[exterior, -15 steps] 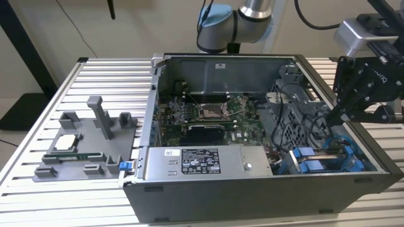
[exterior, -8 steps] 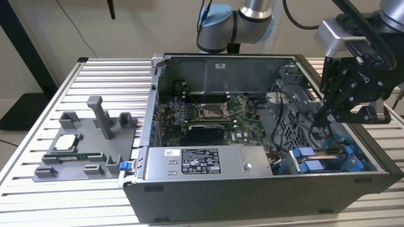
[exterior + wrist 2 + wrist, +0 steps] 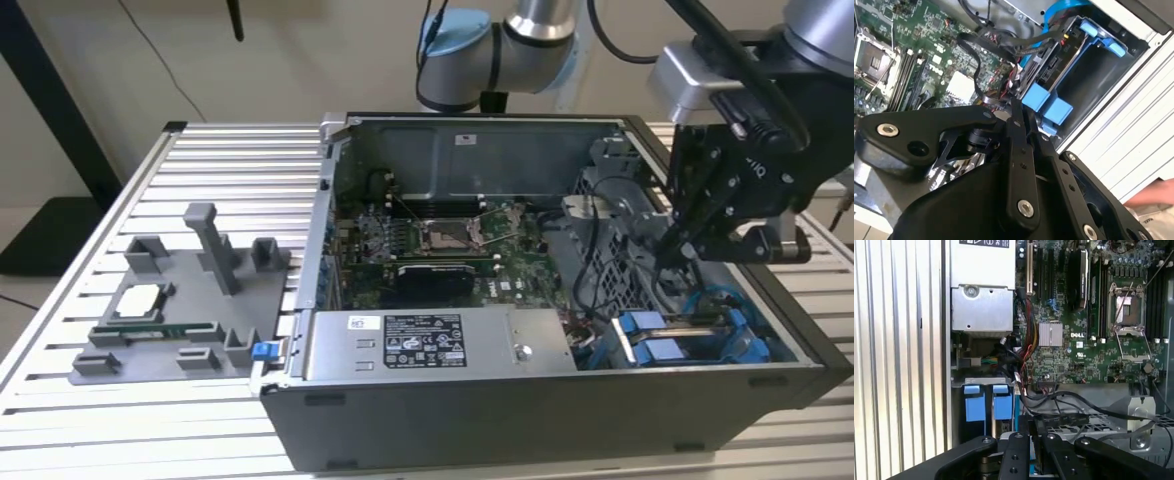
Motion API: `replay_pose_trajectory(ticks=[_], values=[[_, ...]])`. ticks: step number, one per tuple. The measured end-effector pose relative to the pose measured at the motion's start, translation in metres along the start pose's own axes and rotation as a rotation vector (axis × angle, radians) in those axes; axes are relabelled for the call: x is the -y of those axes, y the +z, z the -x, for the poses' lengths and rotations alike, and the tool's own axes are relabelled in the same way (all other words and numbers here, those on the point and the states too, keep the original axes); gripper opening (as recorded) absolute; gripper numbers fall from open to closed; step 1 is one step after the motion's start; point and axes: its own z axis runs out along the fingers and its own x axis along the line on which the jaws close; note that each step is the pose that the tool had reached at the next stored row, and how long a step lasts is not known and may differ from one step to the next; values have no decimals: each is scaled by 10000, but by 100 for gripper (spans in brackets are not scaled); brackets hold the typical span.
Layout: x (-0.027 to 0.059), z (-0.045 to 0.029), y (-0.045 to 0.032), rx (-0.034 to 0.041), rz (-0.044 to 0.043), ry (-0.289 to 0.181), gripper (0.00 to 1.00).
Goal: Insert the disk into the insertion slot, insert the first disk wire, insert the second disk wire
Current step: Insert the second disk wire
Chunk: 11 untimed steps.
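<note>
Gripper [image 3: 694, 240]: black, linkage-type. We see it hanging over the drive cage at the exterior view's right end of the open computer case [image 3: 467, 400]. In the second wrist view its fingers [image 3: 1019, 125] appear drawn together, and we cannot make out anything pinched between them; a bundle of black cables [image 3: 999, 37] runs just past the tips.

Insertion slot [image 3: 694, 335]: bay at the near right corner of the case in the exterior view, marked by two blue tabs [image 3: 986, 402] at its mouth. In the second wrist view a dark slab with connector pins lies inside the blue frame; we take this for the disk [image 3: 1051, 67], seated in the bay, though its label is hidden.

Wires: a blue cable [image 3: 1064, 7] and the black leads hang near the disk's connector edge; we cannot tell whether any is plugged in.

Handling, as we judge: the disk is rigid, moderately heavy and shock-sensitive; best held by the blue carrier's edges. The wires are soft and limp; grasp them at the stiff plug.

Surroundings: motherboard [image 3: 441, 240], grey power-supply box [image 3: 427, 345], slatted table [image 3: 80, 300], grey fixture tray [image 3: 174, 320].
</note>
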Motion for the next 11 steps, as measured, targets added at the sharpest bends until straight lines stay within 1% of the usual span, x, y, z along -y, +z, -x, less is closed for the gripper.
replay_pose_trajectory(ticks=[3, 6, 9, 11], values=[[1, -5, 31, 3, -197, -29, 0], [1, -14, 66, 9, -350, -53, 0], [2, -25, 103, 10, -470, -72, 0], [3, -34, 123, 11, -516, -79, 0]])
